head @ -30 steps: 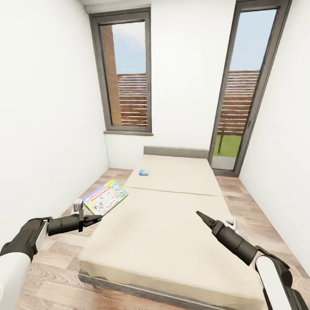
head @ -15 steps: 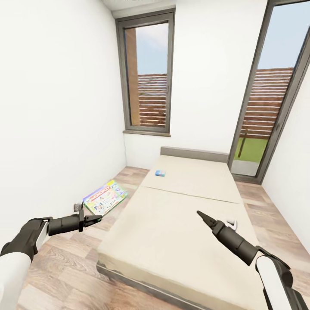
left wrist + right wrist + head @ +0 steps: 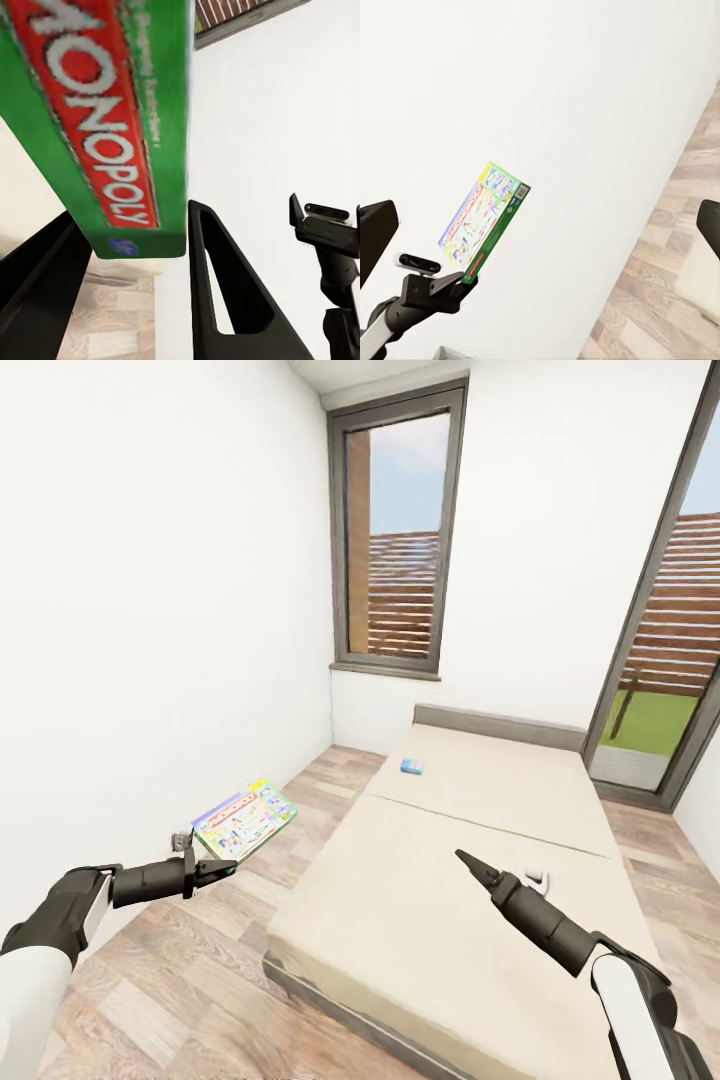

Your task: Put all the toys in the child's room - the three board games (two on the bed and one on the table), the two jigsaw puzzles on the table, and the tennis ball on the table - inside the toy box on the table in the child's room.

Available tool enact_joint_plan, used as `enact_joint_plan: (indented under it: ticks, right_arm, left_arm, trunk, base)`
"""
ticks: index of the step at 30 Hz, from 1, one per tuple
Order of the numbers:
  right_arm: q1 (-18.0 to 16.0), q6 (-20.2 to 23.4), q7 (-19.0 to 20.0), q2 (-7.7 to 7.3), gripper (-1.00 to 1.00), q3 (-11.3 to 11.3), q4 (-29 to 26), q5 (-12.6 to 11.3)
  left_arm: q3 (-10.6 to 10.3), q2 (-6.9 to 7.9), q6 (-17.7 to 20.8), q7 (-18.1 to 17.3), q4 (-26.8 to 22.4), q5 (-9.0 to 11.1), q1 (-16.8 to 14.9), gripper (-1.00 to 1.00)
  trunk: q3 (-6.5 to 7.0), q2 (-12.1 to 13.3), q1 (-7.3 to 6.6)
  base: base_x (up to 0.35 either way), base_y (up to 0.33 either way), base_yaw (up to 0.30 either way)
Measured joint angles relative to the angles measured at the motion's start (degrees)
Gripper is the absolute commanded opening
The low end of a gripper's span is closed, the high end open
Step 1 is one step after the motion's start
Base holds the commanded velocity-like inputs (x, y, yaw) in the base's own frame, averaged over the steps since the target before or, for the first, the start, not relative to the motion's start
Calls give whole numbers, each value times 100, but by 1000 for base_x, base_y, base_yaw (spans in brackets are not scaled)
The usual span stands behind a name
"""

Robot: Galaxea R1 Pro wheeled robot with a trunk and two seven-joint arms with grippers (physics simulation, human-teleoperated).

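Observation:
My left gripper (image 3: 222, 870) is shut on the lower edge of the large pale-green board game (image 3: 246, 820) with the red title band, holding it tilted up over the floor left of the bed (image 3: 480, 880). The left wrist view has the box (image 3: 97, 112) between both fingers (image 3: 225, 300). From the right wrist view the same game (image 3: 484, 217) stands in front of the white wall. A small blue board game (image 3: 412, 766) lies on the bed's far half. My right gripper (image 3: 470, 860) hangs open over the bed's near half, holding nothing. The table, toy box, jigsaw puzzles and tennis ball are out of view.
A plain white wall (image 3: 150, 610) runs close along the left. A strip of wood-plank floor (image 3: 200, 980) lies between that wall and the bed. A tall dark-framed window (image 3: 400, 540) and a glass door (image 3: 670, 650) are in the far wall.
The camera has turned left, so the bed and windows sit further right in the picture. Both arms keep their pose, and the left gripper still holds the game.

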Motion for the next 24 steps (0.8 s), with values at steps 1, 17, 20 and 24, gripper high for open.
enact_joint_plan:
  ticks: [1,17,20,24]
  right_arm:
    - [0,-2,0,0,100,0,4,-1]
    - [0,-4,0,-35,100,-8,104,-26]
    - [0,-5,0,-35,100,-8,106,-28]
    - [0,-1,0,-35,100,-8,105,-29]
  left_arm:
    - [0,-1,0,1,0,1,0,-100]
    - [0,2,-9,-1,0,0,0,-100]
    - [0,2,-9,-1,0,0,0,-100]
    - [0,-4,-9,-1,0,0,0,-100]
  trunk:
    - [18,40,-22]
    - [306,683,-374]
    - [360,804,-440]
    - [432,964,-528]
  base:
    - [0,0,289]
    - [0,0,289]
    - [0,0,288]
    - [0,0,288]
